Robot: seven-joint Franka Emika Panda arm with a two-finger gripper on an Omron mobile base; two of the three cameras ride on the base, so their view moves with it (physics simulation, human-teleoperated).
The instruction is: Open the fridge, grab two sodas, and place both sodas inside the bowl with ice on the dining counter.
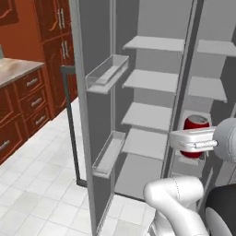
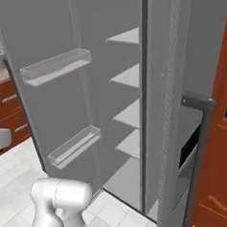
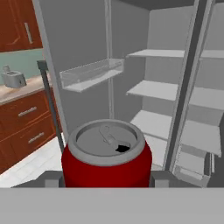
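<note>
With the tall grey fridge point(image 1: 138, 92) open, our gripper point(image 3: 107, 181) clasps one red cylindrical soda can point(image 3: 107, 155); the can remains unbowled.

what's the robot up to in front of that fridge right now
The white arm is holding a red soda can in its gripper, a finger on each side of it. The can sits upright, silver top showing, out in front of the open fridge. The left fridge door is swung wide, its clear bins and the pale shelves inside bare. No bowl or dining counter is in sight, so the drop-off isn't done yet.
</note>
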